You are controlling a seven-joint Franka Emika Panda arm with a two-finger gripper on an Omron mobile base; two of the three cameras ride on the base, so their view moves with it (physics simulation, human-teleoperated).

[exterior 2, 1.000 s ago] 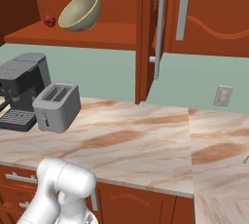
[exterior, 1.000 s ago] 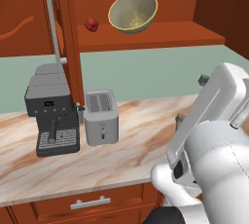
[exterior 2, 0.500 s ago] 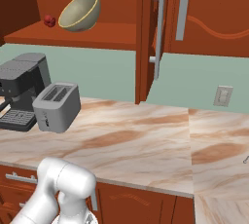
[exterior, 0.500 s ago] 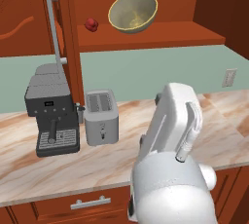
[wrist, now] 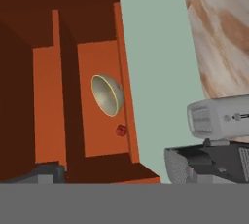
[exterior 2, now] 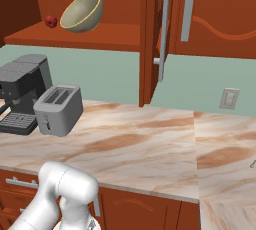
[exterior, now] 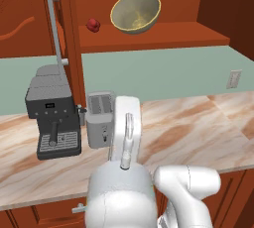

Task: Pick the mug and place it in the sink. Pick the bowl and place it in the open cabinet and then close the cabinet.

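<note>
1. Left base view has the white arm [exterior: 124,172] rising at 6 o'clock, folded in front of the toaster [exterior: 100,118].
2. The bowl [exterior: 135,12] lies tilted on the open cabinet [exterior: 149,36] shelf at 12 o'clock, beside a small red object [exterior: 92,25].
3. Hand view, rolled sideways, puts the bowl well apart from the pincer, toward 11 o'clock.
4. The pincer stands wide, holding nothing.

The wide, round olive-gold bowl [exterior: 135,12] with a speckled yellowish inside lies tipped on its side on the bottom shelf of the reddish-brown wooden wall cabinet [exterior: 149,37], mouth facing outward. The cabinet door [exterior 2: 161,34] with its long silver bar handle stands open.
</note>
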